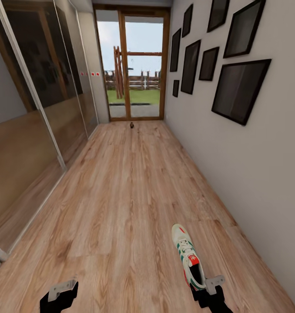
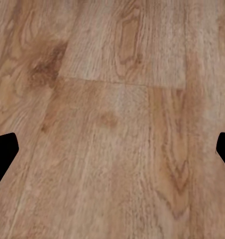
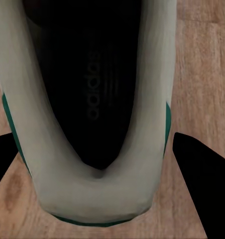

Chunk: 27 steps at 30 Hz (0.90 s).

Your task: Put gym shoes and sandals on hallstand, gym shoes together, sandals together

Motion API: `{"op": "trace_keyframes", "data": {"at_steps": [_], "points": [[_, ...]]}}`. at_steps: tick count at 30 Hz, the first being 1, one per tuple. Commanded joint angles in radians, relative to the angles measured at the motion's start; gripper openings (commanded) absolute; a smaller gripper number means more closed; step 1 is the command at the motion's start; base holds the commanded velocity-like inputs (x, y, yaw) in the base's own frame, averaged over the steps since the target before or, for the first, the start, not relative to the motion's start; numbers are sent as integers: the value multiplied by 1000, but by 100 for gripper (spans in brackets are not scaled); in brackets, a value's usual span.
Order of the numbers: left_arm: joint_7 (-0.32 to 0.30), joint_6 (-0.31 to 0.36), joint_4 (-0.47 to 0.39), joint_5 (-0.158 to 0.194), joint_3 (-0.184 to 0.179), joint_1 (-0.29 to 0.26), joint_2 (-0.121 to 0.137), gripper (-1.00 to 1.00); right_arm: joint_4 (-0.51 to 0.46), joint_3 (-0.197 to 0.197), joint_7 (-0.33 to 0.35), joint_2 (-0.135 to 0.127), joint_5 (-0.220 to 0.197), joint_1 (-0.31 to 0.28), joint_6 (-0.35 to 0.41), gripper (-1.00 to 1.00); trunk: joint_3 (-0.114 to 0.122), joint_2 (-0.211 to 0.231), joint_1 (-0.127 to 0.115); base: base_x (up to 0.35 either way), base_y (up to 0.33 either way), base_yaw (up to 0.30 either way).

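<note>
One white gym shoe with green stripes and a red tongue label hangs at the lower right of the head view, toe pointing down the corridor. My right gripper is shut on its heel. In the right wrist view the fingers press both sides of the shoe's heel collar, around its dark opening. My left gripper is open and holds nothing above the wood-grain corridor floor. The other gym shoe, the sandals and the hallstand are out of view.
Mirrored sliding doors line the left side. A grey wall with black picture frames runs along the right. A glass door closes the far end, with a small dark object on the floor before it.
</note>
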Motion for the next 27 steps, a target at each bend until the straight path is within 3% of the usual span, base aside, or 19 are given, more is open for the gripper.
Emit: {"op": "trace_keyframes", "data": {"at_steps": [1,27], "points": [[-3,-3,1,9,0,0,0,100,1,3,4,0,-8,-1,-2,-100,-1,0,0,338,0,0],[-3,-4,1,9,0,0,0,100,-1,0,-1,-3,-8,-1,-2,-100,-1,0,0,338,0,0]]}}
